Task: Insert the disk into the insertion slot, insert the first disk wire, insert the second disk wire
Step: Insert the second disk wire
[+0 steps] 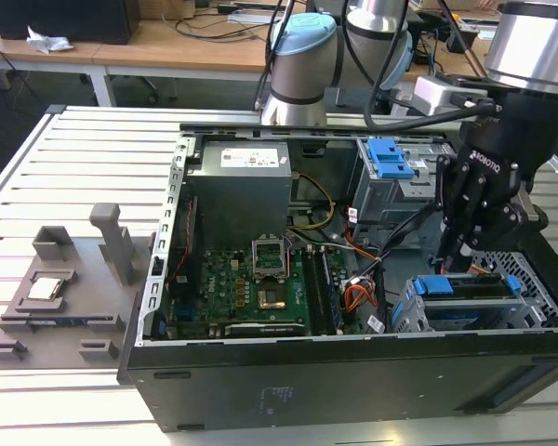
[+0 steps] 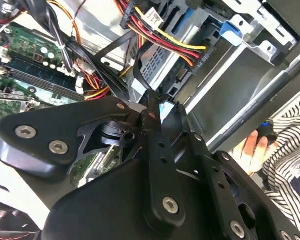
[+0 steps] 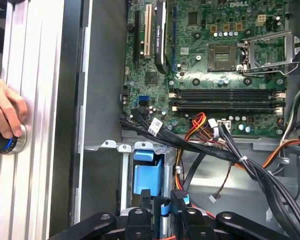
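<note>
Disk [image 1: 470,286] lying flat in the insertion slot [image 1: 417,314], blue carrier uppermost, at the corner of the open computer case [image 1: 307,381] nearest the desk's [image 1: 37,390] front edge, on the exterior view's right. To all appearance seated, so the first part of the task looks done.

End effector [image 1: 456,263] hanging just above the back end of the disk. In the second wrist view, end effector [image 2: 155,107] part open, with the pale blue of the disk's carrier showing between the tips; the same blue sliver between the tips in the first wrist view [image 3: 162,206]. Judged to be going for one of the disk wires, though impossible to say which.

Power plug [image 2: 199,56] with its red, yellow and black leads lying against the disk's rear edge; whether pushed fully home, not clear.

For doing this step well:
- Square the plug to its socket before pressing; no tilt.
- Push straight along the disk's length, gently, and ease off at any resistance.
- Mind the black cable bundle [image 3: 230,155] running across the case beside the slot; no snagging, no tugging.
- Keep the grip firm enough to stop the plug twisting.

Person's hand [image 3: 5,117] resting on a round knob at the desk's edge, outside the case.
</note>
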`<state>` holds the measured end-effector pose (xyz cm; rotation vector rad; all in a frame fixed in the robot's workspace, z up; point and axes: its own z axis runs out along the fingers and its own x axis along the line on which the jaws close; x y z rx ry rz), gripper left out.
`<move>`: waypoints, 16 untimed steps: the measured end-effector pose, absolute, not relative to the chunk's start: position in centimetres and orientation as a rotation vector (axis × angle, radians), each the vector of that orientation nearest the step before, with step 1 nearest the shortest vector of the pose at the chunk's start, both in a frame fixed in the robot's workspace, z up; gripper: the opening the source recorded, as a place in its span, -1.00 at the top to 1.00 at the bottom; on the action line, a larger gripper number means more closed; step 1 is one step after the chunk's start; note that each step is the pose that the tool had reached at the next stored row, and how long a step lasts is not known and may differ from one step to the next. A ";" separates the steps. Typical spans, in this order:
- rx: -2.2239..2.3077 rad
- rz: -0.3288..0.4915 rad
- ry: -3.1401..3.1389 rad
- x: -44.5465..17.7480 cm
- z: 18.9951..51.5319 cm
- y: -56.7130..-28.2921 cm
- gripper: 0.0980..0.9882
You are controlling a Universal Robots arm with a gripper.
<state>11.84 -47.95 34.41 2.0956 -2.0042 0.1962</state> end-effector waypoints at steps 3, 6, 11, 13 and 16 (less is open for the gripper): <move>2.093 0.200 -2.002 11.8 34.4 -48.0 0.54; 2.093 0.200 -2.002 11.8 34.4 -48.0 0.54; 2.093 0.200 -2.002 11.8 34.4 -48.0 0.99; 2.093 0.200 -2.002 11.8 34.4 -48.0 0.99; 2.093 0.198 -2.001 13.3 34.3 -48.0 0.99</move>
